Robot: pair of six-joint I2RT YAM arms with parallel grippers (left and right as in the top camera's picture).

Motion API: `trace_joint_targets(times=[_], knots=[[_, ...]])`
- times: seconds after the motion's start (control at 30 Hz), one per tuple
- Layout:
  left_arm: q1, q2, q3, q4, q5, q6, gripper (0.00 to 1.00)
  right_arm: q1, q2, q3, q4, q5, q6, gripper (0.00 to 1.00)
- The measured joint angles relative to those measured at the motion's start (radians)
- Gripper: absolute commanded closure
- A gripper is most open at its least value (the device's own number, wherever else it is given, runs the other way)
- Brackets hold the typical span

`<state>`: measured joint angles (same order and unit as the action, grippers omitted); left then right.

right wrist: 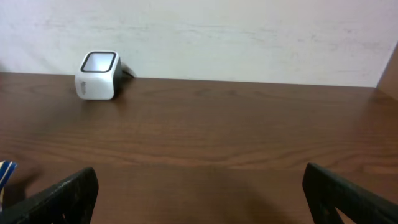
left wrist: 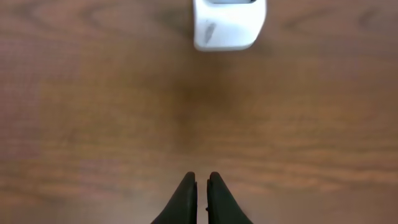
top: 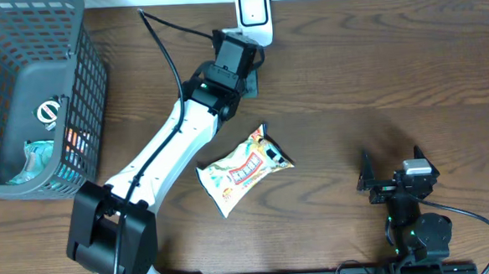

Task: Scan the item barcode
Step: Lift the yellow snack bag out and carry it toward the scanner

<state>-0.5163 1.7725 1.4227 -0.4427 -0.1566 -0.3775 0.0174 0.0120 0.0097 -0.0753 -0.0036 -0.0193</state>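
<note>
Standing nearest, right gripper, jaws wide and empty, crinkled yellow-and-white foil snack packet lying flat on brown wooden table, apart from both arms, beyond it left gripper, fingers pressed together on nothing, near small white cube-shaped barcode scanner at far edge.

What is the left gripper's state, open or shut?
Shut: the fingers of the left gripper stand almost together, with nothing between them.
</note>
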Motion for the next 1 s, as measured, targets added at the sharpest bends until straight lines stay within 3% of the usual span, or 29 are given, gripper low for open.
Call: trace_joint_targets(times=[0.13,0.4,0.47,0.73,1.0], knots=[[0.002,-0.024,0.0,-0.143,0.021,0.011,0.46,0.0,0.0,0.0,0.0,0.0,0.0,0.01],[0.002,-0.161,-0.001,-0.458,0.182,0.042,0.19,0.0,0.0,0.0,0.001,0.0,0.0,0.01],[0.002,-0.199,-0.001,-0.571,0.242,0.042,0.17,0.0,0.0,0.0,0.0,0.0,0.0,0.01],[0.002,-0.206,-0.001,-0.749,0.312,-0.008,0.01,0.0,0.0,0.0,0.0,0.0,0.0,0.01],[-0.027,-0.206,-0.034,-0.785,0.352,-0.086,0.01,0.0,0.0,0.0,0.0,0.0,0.0,0.01]])
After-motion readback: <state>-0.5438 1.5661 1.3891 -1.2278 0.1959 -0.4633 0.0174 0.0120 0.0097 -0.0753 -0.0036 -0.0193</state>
